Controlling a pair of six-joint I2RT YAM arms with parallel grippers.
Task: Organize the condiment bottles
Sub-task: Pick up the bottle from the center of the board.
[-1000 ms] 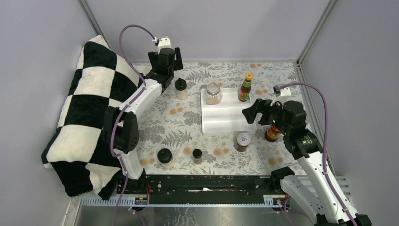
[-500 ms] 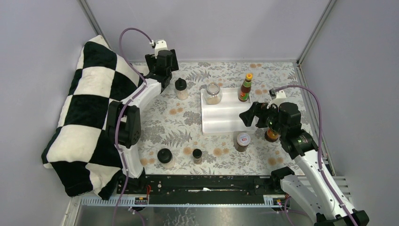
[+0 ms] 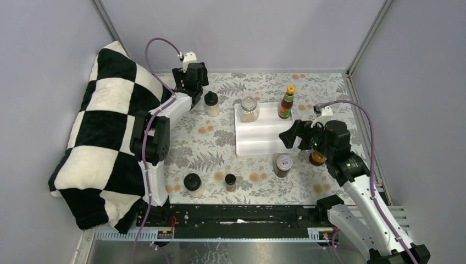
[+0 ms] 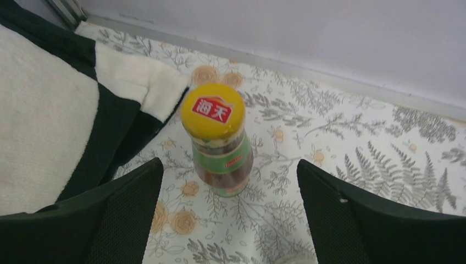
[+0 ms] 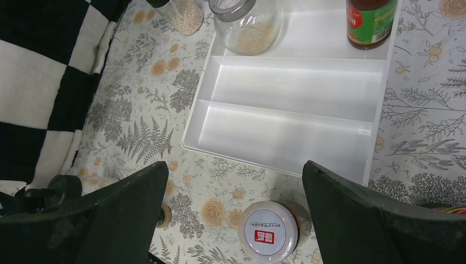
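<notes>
**Fig.** Top view plus both wrist views.

**(a)** Table [image 3: 220, 148], floral cloth.

**(b)** Checkered blanket [image 3: 93, 137], draped over the table's L side.

**(c)** White tray [image 3: 264, 144], three rows, centre-R. Only the far row is occupied: clear-lid jar [image 3: 249, 109] at its L end, tall red-sauce bottle [image 3: 286, 102] at its R end. The other two rows are bare.

**(d)** L arm reaches to the far-L corner. Vs. 1 s ago the wrist has turned and settled nearer the blanket's corner, and the fingers have stayed wide open. Left gripper [image 4: 229, 165]: fingers apart on either side of the yellow-cap bottle [image 4: 217, 137], not touching it, so unclosed and holding nothing. The bottle stands upright on the cloth just beside the blanket; in the top view the gripper hides it.

**(e)** R arm has crept slightly toward the tray's near-R corner. Right gripper [image 5: 235, 168]: spread wide, empty, hovering above the tray's R edge; the white-lid jar [image 5: 269, 235] stands on the cloth just outside the tray's near edge.

**(f)** Loose on the cloth:
- far black-lid jar [image 3: 211, 103], near the tray's far-L corner
- wide black-lid jar [image 3: 193, 184] and small black-lid jar [image 3: 230, 181], toward the near edge
- one brown bottle [image 3: 317, 159], half hidden under the R arm

**Reading:** L looks committed to grasping the yellow-cap bottle. Two containers are in the tray and six are out, so the task is at an early stage.
</notes>
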